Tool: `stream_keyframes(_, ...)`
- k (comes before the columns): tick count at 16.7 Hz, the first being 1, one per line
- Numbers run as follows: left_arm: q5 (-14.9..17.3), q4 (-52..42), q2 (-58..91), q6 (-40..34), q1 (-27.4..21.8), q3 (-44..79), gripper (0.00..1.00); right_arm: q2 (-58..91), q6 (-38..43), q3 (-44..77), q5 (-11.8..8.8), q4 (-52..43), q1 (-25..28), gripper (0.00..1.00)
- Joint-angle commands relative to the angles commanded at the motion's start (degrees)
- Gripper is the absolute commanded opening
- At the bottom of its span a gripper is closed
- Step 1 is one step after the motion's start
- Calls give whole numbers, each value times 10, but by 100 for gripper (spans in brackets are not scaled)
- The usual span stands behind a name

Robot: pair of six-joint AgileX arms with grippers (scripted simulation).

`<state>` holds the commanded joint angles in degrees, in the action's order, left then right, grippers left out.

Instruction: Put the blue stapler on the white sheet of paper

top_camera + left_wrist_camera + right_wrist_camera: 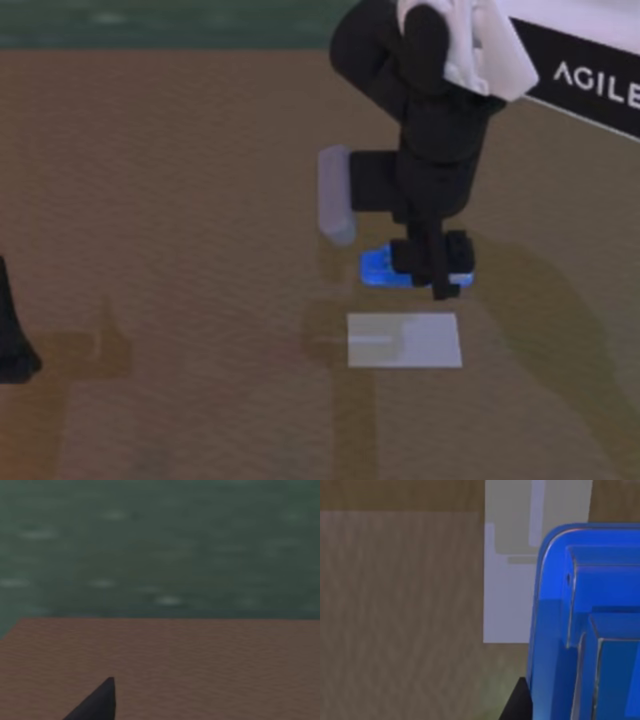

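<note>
The blue stapler (377, 268) hangs just above the table, a little behind the white sheet of paper (404, 340). My right gripper (437, 275) comes down on it from above and is shut on it, hiding its middle. In the right wrist view the stapler (570, 630) fills one side, with one dark finger (521, 705) pressed against its flank. The sheet of paper (507, 595) lies flat beyond it. My left gripper (10, 345) is parked at the table's left edge; one fingertip (100, 702) shows over bare table.
A grey translucent rounded part of my right gripper shows just left of the right arm, above the stapler. The table's back edge (150, 48) runs along the top. The white and black upper part of my right arm fills the back right corner.
</note>
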<state>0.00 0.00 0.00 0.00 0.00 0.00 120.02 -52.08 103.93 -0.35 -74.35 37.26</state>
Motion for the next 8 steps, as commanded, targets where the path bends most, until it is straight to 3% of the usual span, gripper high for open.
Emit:
stream_keyframes(3, 0, 0, 0, 0, 0, 0, 100, 5, 0, -18, 0, 23, 1, 0)
stream_keyframes(8, 0, 0, 0, 0, 0, 0, 100, 33, 2, -104, 0, 137, 3, 0)
